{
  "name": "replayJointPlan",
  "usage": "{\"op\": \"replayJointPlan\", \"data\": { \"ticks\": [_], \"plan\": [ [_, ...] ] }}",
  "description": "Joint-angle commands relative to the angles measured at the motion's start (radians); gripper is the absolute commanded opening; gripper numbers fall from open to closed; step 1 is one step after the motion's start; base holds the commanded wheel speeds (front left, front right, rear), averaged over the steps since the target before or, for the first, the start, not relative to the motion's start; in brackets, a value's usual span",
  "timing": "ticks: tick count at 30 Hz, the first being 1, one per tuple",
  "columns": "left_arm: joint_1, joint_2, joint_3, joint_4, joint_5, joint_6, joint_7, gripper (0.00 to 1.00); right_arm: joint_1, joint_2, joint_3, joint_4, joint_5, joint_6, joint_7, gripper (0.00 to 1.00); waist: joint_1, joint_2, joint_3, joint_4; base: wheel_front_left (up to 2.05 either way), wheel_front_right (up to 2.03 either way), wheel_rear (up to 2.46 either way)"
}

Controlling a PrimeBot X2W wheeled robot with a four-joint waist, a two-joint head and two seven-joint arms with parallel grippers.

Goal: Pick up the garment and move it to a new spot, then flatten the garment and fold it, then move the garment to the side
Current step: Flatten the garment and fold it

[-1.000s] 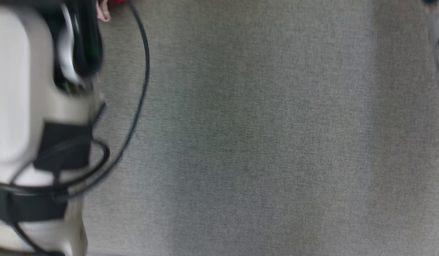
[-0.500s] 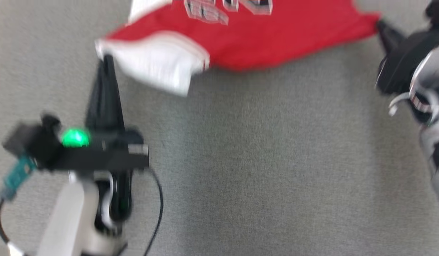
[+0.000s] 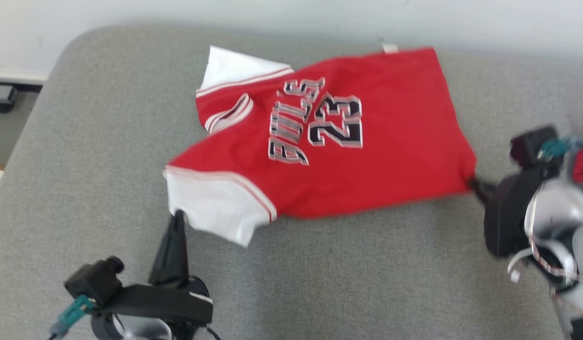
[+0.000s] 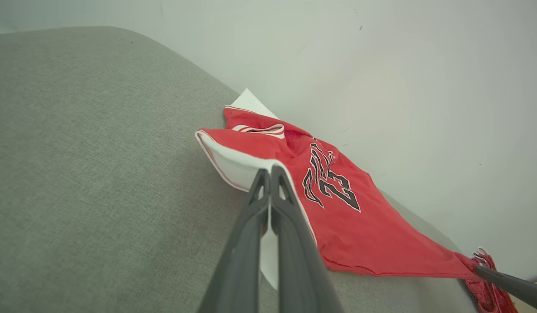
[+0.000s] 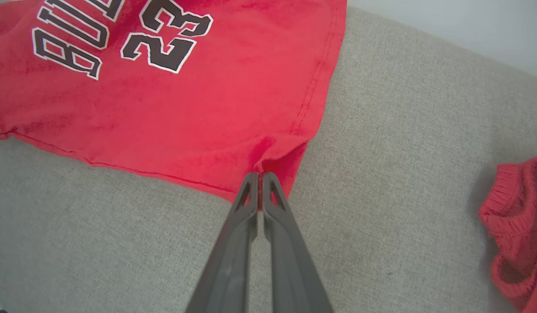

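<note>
Lying spread across the grey cushion [image 3: 83, 141] near the back wall, the red garment [image 3: 381, 160] looks mostly flat, print up, with the far sleeve rumpled. The left hand [image 3: 178, 216] is clamped on the white sleeve [image 3: 215, 208]. The right hand [image 3: 475, 183] is pinched shut on the hem corner [image 5: 272, 161]. Judged stage: flattening at the new spot; folding and moving aside are not yet done. A red knit item [image 5: 516, 234] sits well apart.

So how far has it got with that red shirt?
The jersey lies mostly spread on the grey cushion, print up. The left gripper is shut on its white sleeve, the right gripper on a hem corner, apparently stretching it flat. No fold shows yet; folding and moving aside remain.
</note>
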Motion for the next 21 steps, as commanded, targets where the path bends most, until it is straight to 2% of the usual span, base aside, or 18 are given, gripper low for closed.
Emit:
{"op": "replayJointPlan", "data": {
  "ticks": [1,4,12,16,21],
  "plan": [
    [0.013,0.001,-0.003,0.003,-0.010,0.002,0.007,0.00,0.015,-0.004,-0.005,-0.010,0.002,0.000,0.013,0.00,0.0003,0.0003,-0.025,0.002,0.00,0.00,0.00],
    [0.039,0.006,-0.014,0.019,-0.020,0.021,0.049,0.00,0.091,-0.021,-0.011,-0.078,0.005,0.000,0.110,0.00,0.0003,0.0003,-0.042,0.001,0.00,0.00,0.00],
    [0.124,0.095,-0.046,0.002,-0.008,0.080,0.234,0.00,0.265,-0.008,-0.040,-0.183,0.011,0.000,0.280,0.00,0.0003,0.0003,-0.089,-0.004,0.00,0.00,0.00],
    [0.174,0.131,-0.056,-0.038,-0.033,0.104,0.332,0.00,0.330,-0.002,-0.053,-0.218,0.017,0.000,0.340,0.00,0.0003,0.0003,-0.104,-0.005,0.00,0.00,0.00],
    [0.235,0.172,-0.073,-0.116,-0.066,0.123,0.455,0.00,0.375,0.012,-0.079,-0.249,-0.006,0.000,0.355,0.00,0.0003,0.0003,-0.114,-0.005,0.00,0.00,0.00]
  ]
}}
